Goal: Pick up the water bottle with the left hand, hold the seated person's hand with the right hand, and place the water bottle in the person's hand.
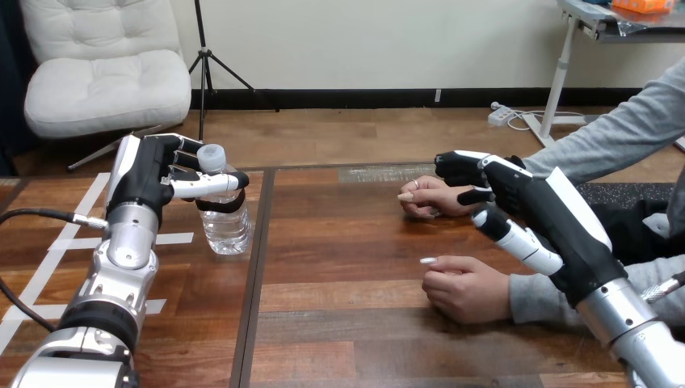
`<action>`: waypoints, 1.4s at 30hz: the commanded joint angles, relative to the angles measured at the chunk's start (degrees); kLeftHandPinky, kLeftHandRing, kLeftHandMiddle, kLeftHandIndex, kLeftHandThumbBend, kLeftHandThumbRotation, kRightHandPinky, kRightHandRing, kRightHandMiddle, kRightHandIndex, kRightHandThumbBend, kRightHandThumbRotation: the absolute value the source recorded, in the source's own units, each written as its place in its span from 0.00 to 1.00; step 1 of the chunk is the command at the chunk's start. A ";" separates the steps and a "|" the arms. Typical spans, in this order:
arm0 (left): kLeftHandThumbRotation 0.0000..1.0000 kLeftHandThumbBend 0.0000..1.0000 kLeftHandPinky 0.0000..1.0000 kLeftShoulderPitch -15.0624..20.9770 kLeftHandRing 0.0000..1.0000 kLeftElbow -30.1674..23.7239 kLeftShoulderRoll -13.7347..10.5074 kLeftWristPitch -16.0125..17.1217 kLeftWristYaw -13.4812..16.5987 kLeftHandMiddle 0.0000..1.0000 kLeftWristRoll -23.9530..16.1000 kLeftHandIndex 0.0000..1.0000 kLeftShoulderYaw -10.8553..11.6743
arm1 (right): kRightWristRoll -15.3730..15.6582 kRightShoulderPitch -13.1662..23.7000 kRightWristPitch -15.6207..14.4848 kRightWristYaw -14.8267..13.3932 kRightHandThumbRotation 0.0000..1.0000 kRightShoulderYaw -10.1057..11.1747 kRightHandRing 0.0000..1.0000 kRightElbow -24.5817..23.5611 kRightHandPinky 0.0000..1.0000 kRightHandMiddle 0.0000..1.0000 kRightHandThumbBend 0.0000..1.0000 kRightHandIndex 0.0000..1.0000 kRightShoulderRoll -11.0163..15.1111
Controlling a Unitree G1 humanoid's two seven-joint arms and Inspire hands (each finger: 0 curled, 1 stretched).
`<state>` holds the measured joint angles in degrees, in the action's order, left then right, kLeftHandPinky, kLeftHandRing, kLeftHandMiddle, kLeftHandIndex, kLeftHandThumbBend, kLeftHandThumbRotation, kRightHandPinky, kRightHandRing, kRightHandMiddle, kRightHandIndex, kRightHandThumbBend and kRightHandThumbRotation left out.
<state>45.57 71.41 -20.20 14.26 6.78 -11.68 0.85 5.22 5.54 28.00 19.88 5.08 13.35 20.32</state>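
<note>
Head view: the left hand (174,174) has its fingers curled round the water bottle (226,226), high by the cap, near the desk's (339,323) far left corner. The right hand (525,202) hovers open near the person's hand (420,198) by the far edge; it grips nothing. Held so high, the bottle may swing or slip in transit. The person's hand looks curled, so the bottle might find no open palm.

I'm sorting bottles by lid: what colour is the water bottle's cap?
White. The cap of the clear water bottle shows best in the head view.

Clear glossy plastic water bottle (227,230), wooden table (347,250)
</note>
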 commanded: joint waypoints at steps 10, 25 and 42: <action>0.00 0.72 0.43 2.80 0.47 -4.65 -1.38 1.94 0.44 0.49 -0.14 0.49 -0.22 | 6.45 7.13 2.90 -3.89 0.81 -1.16 0.80 4.43 0.73 0.82 1.00 0.82 4.26; 0.00 0.71 0.42 2.37 0.46 -5.34 -1.24 2.19 -0.05 0.49 0.46 0.50 0.21 | 12.43 10.93 3.86 -5.97 0.77 -2.83 0.79 9.20 0.70 0.83 1.00 0.83 8.33; 0.00 0.72 0.46 1.89 0.49 -6.39 -1.12 2.16 -0.35 0.50 0.84 0.49 0.49 | 16.57 13.46 5.07 -9.31 0.73 -4.55 0.81 15.27 0.69 0.84 1.00 0.84 11.47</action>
<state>45.07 69.35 -20.20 14.26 6.33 -11.56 0.87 21.19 14.55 31.69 12.58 1.01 27.00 30.07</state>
